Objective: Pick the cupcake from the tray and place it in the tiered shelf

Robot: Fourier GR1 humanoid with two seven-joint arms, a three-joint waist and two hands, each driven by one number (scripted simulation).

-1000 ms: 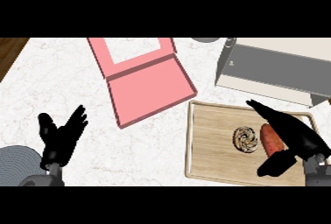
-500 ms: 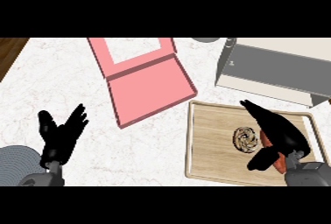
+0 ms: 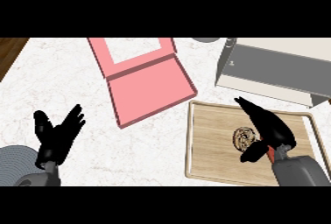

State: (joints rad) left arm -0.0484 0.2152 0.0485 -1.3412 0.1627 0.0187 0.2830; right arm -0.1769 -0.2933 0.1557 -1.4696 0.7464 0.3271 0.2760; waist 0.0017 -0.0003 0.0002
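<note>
Since a second ago, the right hand (image 3: 268, 127) has slid over the cupcake (image 3: 245, 137), near the tray's (image 3: 207, 144) middle, fingers straight, apparently not yet closed. Something red beneath the wrist is mostly hidden. The tiered shelf (image 3: 271, 70) stands just beyond; the left hand (image 3: 57, 135) rests open bottom-left.

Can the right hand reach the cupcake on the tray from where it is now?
Probably yes. The right hand hangs over the wooden tray, open, right beside the cupcake. Nothing lies between them. A red thing shows under the wrist but does not block the cupcake.
</note>
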